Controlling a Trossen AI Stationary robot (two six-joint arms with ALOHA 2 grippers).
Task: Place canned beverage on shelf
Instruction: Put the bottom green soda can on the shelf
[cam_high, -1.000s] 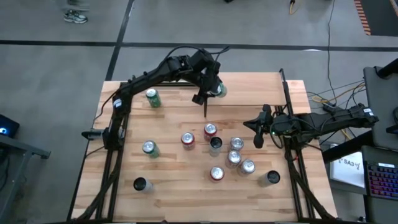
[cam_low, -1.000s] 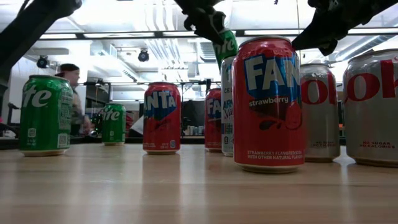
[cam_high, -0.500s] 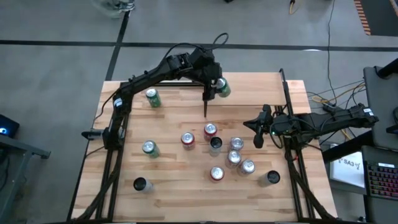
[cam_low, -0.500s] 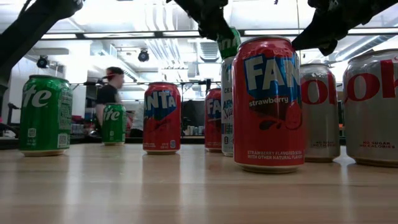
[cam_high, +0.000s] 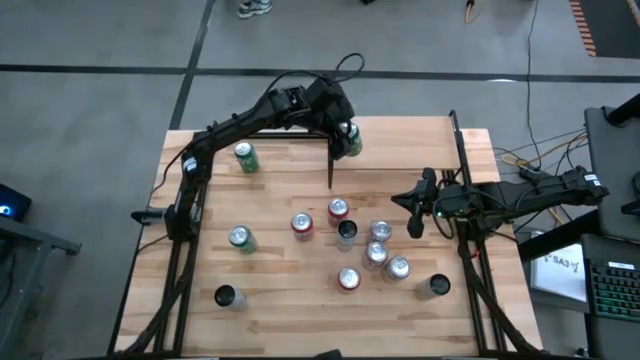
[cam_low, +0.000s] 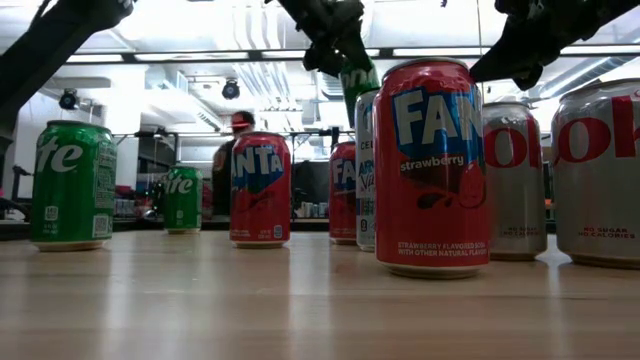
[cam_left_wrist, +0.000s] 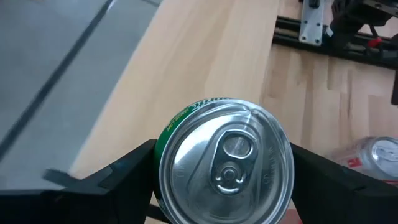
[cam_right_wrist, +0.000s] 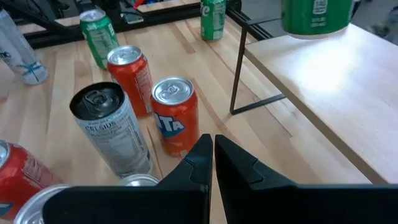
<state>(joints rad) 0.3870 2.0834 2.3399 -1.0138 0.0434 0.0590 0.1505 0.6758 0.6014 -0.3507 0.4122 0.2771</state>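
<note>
Table (cam_high: 270, 300) comes first, a big striped wooden one, with many cans standing on it. Next is the shelf (cam_right_wrist: 348, 93), a light wood board on thin black posts at the far edge of the table. The left arm reaches over it. Its left gripper (cam_high: 343, 135) has its jaws grasping a green can (cam_left_wrist: 225, 163) by the sides, and the can hangs just above the shelf, not on it yet. The right gripper (cam_high: 415, 208) waits over the table's right side with its jaws clenched on nothing. I think this is the putting-down step. Next the can should go straight down, stand flat, and then the jaws let go.
</note>
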